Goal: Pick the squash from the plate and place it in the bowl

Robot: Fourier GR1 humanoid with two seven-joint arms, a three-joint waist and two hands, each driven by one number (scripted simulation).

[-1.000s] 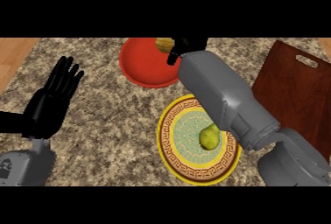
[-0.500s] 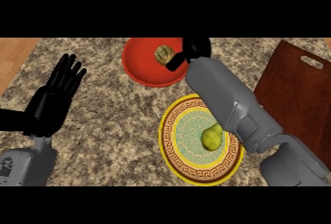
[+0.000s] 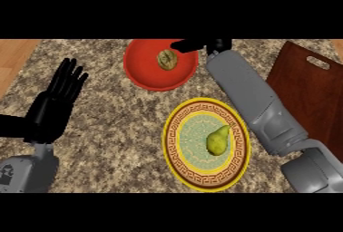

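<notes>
The right hand [image 3: 201, 44], fingers spread and holding nothing, hovers at the far rim of the red bowl [image 3: 144, 74], where a round, mottled squash [image 3: 167, 60] lies just to its left. A pear [image 3: 217, 139] lies on the patterned plate [image 3: 175, 149] nearer the robot; the left hand [image 3: 53, 104] rests open at the surface's left.

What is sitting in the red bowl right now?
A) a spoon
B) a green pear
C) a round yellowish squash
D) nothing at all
C: the round yellowish squash lies inside the red bowl, while the pear is on the plate.
</notes>
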